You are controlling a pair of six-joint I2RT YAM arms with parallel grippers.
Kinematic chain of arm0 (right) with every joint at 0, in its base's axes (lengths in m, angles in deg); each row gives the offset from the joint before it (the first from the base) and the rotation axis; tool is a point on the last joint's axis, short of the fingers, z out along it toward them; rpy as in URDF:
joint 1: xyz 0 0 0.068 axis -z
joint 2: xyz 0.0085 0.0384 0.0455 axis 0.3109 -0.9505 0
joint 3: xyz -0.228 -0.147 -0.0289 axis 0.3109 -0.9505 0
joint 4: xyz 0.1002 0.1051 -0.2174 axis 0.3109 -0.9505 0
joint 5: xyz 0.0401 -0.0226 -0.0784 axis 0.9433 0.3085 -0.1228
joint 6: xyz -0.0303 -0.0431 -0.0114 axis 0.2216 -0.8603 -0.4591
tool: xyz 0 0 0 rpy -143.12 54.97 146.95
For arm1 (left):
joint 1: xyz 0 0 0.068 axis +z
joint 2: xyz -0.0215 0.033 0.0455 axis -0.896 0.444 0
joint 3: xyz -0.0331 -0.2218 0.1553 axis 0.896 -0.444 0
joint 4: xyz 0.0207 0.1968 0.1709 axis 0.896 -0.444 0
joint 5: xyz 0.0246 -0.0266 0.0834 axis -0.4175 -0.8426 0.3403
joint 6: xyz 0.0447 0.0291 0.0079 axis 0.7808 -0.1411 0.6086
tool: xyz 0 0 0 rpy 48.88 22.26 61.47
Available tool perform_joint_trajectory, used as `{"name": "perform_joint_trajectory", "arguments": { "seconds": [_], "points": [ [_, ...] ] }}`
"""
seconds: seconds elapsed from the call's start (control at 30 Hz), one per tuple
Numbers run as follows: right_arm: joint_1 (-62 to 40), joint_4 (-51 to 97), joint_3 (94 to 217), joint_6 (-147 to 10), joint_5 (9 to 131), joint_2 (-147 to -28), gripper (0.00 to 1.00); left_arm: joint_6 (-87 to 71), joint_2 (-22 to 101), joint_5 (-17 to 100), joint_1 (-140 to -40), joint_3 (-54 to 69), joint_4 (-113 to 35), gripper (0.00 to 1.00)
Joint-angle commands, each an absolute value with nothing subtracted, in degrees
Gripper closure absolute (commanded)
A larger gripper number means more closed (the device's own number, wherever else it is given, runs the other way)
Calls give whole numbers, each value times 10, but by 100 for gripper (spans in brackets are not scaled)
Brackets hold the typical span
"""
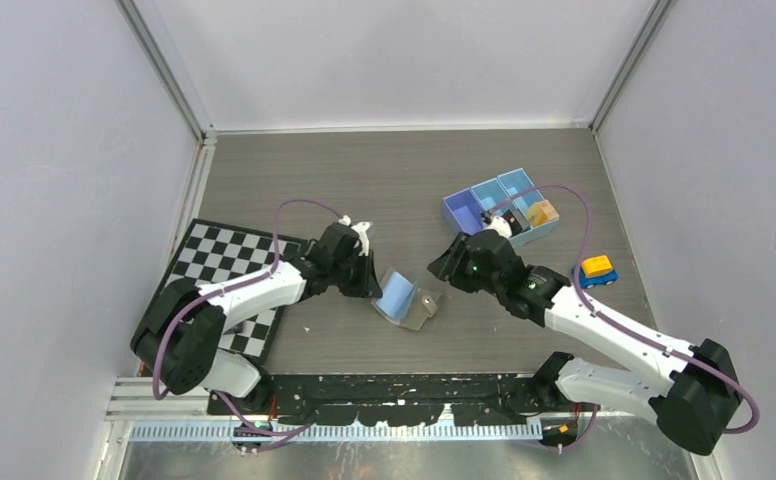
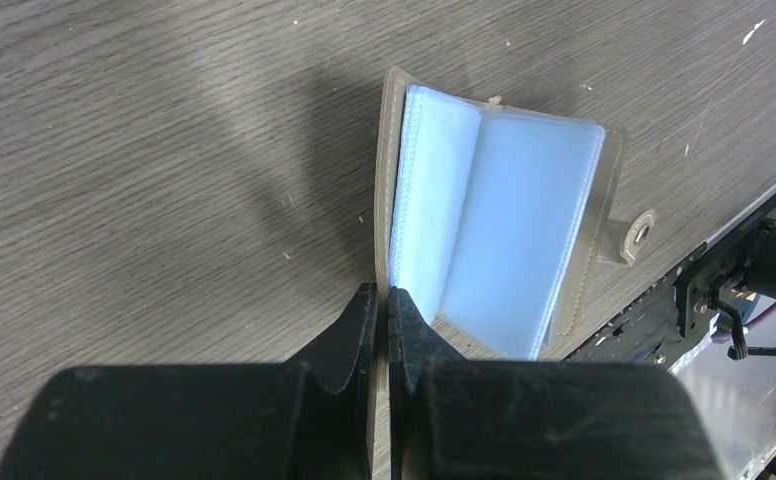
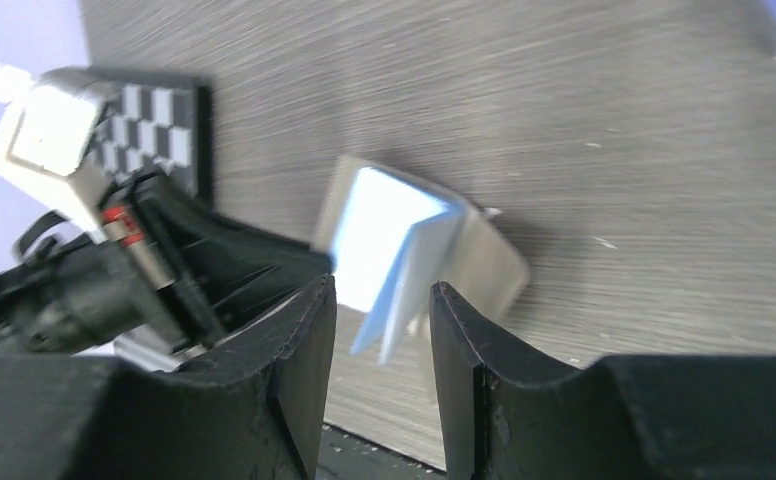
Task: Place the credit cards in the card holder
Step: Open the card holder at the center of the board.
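The top camera sits high up and looks down on the whole table [image 1: 384,170], near edge at 6 o'clock. The left wrist camera looks very close past the left gripper [image 2: 382,300]. The right wrist camera looks low and tilted past the right gripper [image 3: 382,290]. All three see the card holder [image 1: 404,297].

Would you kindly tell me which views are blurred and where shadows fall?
Right wrist: motion-blurred, the open grey-taupe card holder with pale blue pockets smeared. Left wrist: sharp, a soft shadow on the wood-grain table. Top external: sharp, evenly lit.
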State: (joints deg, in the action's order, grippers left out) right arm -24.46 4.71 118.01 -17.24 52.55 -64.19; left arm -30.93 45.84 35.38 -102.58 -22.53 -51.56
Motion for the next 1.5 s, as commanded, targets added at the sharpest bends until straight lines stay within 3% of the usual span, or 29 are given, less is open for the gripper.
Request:
{"name": "perform_joint_trajectory", "arguments": {
  "seconds": [0.0, 0.53, 0.97, 1.2, 1.47],
  "points": [
    [-280, 112, 1235, -229, 568, -677, 55, -314, 432, 353, -1028, -236, -495, 100],
    [-311, 295, 1234, -196, 687, -887, 66, -332, 436, 330, -1028, -248, -465, 100],
    [-293, 55, 1232, -202, 536, -842, 69, -347, 401, 318, -1028, -249, -457, 100],
    [-247, 14, 1214, -204, 533, -733, 54, -322, 397, 353, -1040, -229, -490, 100],
    [-246, 75, 1214, -202, 598, -693, 52, -318, 392, 431, -1101, -194, -517, 100]
  ]
}}
